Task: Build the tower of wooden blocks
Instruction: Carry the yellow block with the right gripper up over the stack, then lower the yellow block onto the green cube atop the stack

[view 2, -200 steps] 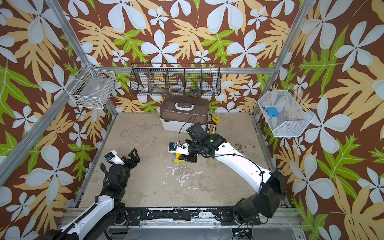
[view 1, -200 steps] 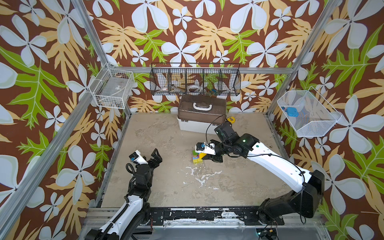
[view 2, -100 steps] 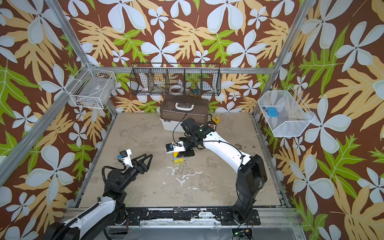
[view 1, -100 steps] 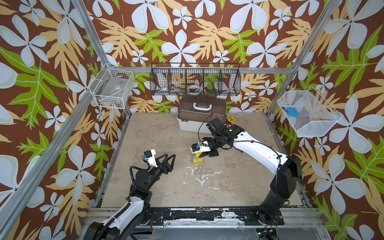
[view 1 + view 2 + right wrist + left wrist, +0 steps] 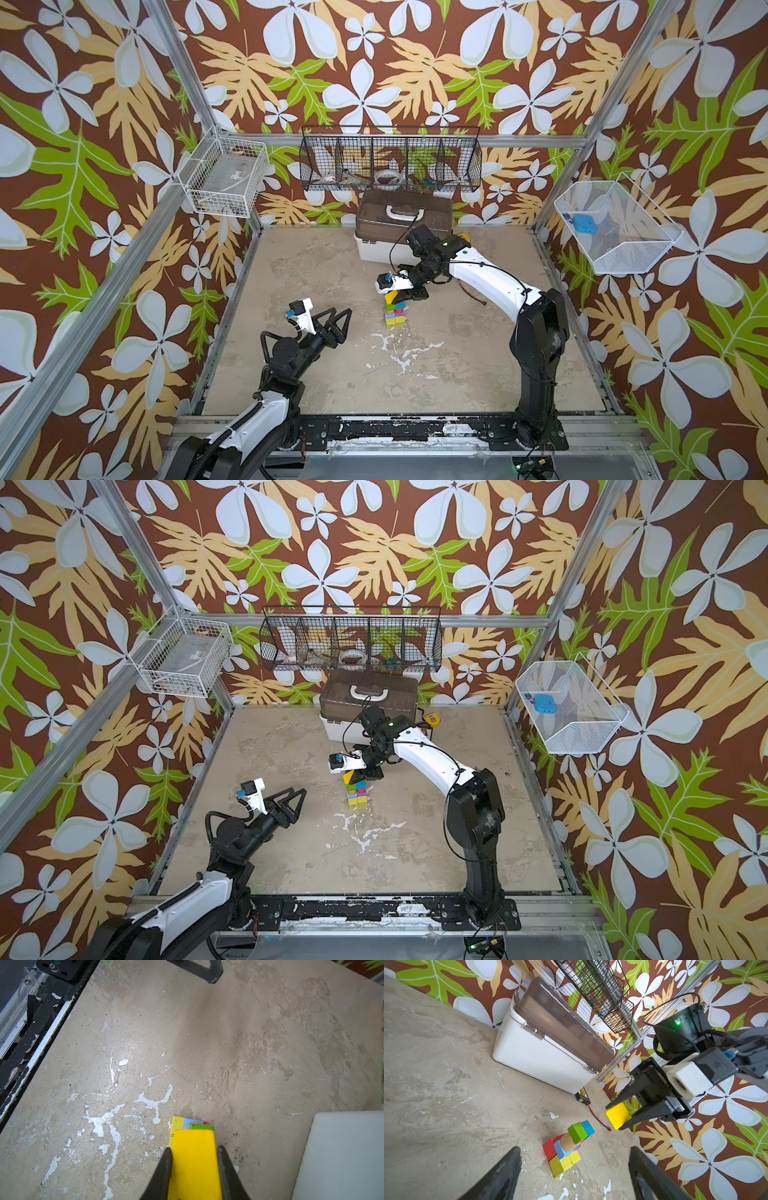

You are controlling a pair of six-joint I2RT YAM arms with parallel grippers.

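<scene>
The wood block tower point(image 5: 395, 314) stands mid-floor: yellow cubes and a red block at the base, a blue cube and a tan cylinder above, green and teal blocks on top point(image 5: 580, 1130). My right gripper point(image 5: 614, 1117) is shut on a yellow block point(image 5: 194, 1163) and hangs just above and behind the tower's top, not touching it. In the right wrist view the yellow block hides most of the tower point(image 5: 192, 1125). My left gripper point(image 5: 343, 310) is open and empty. It hangs in the air to the tower's left and points at it, a short gap away.
A white box with a brown lid point(image 5: 401, 224) stands against the back wall behind the right arm. A small yellow device point(image 5: 432, 720) and a thin brown cable point(image 5: 473, 293) lie to the box's right. Wire baskets point(image 5: 390, 160) hang on the walls.
My left arm has swung in from the left edge towards the tower, its jaws narrowing a little. My right arm has moved down a little and towards the back wall, with the yellow block still over the tower.
</scene>
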